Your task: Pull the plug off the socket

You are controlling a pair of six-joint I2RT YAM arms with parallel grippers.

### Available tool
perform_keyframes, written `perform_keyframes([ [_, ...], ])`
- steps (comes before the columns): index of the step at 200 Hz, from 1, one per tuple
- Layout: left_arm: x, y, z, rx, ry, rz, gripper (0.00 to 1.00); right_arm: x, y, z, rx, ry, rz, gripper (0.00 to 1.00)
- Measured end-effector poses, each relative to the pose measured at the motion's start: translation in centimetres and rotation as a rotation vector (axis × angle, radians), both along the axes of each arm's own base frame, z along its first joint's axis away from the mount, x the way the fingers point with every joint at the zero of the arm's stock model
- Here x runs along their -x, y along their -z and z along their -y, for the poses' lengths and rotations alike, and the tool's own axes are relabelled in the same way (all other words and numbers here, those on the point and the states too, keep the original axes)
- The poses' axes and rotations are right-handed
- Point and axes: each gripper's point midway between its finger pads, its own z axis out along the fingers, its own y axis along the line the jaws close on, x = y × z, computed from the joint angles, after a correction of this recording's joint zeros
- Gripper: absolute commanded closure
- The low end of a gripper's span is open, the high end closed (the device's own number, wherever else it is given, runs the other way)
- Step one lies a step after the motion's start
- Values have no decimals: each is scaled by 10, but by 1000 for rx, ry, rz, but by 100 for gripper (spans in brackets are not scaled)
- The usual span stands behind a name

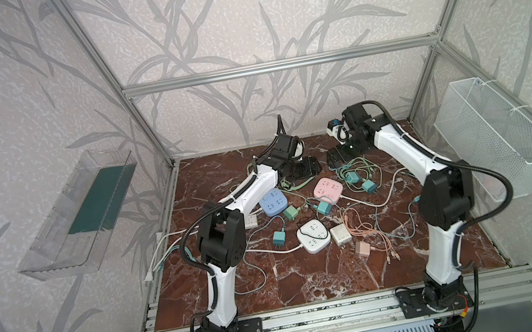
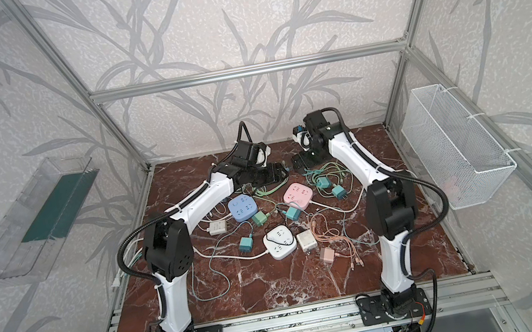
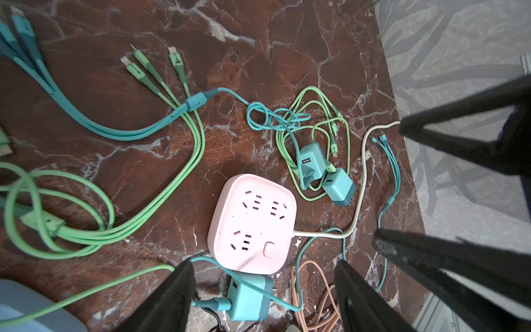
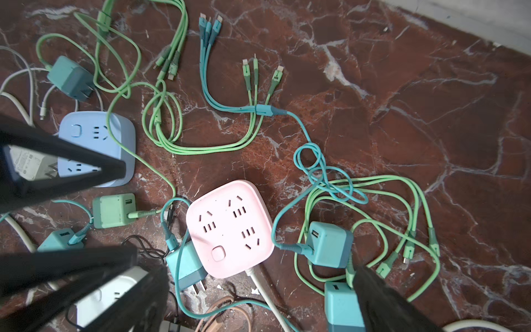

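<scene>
table: glossy marble-look | pink socket: smooth matt plastic | green cable: possibly rubbery | basket: wire mesh

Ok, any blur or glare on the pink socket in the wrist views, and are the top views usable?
Left wrist view: pink socket sharp, evenly lit, no glare; near fingers dark blurs. Right wrist view: same, fingers blurred. In both top views: pink socket small, slightly soft, light even.
</scene>
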Motion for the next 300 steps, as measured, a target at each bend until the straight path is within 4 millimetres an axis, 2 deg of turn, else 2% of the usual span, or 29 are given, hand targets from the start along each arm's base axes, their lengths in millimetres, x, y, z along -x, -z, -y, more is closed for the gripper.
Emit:
perform_keyframes([
  [36, 2, -14, -15, -31, -28, 52, 9, 42, -14, 23, -10, 18, 256, 1],
  [59, 8, -15, -30, -72, -56, 79, 4, 61, -9, 44, 3, 68, 384, 1],
  [79, 14, -12, -51, -115, -94, 112, 1, 67, 9, 67, 33, 130, 432, 1],
  [110, 24, -14, -89, -158, -177, 158, 1, 76, 54, 99, 100, 217, 460, 1],
  [147, 25, -15, -148, -189, -316, 188, 1, 84, 95, 121, 124, 301, 512, 1],
  [201, 50, 1, -234, -264, -520, 193, 1, 65, 117, 125, 88, 357, 601, 1],
  [259, 73, -16, -321, -484, -696, 379, 1, 61, 102, 126, 62, 379, 680, 1],
  [281, 75, -9, -348, -598, -731, 424, 1, 60, 100, 126, 60, 380, 687, 1],
  [300, 71, 8, -367, -658, -742, 431, 1, 60, 100, 126, 60, 381, 691, 1],
])
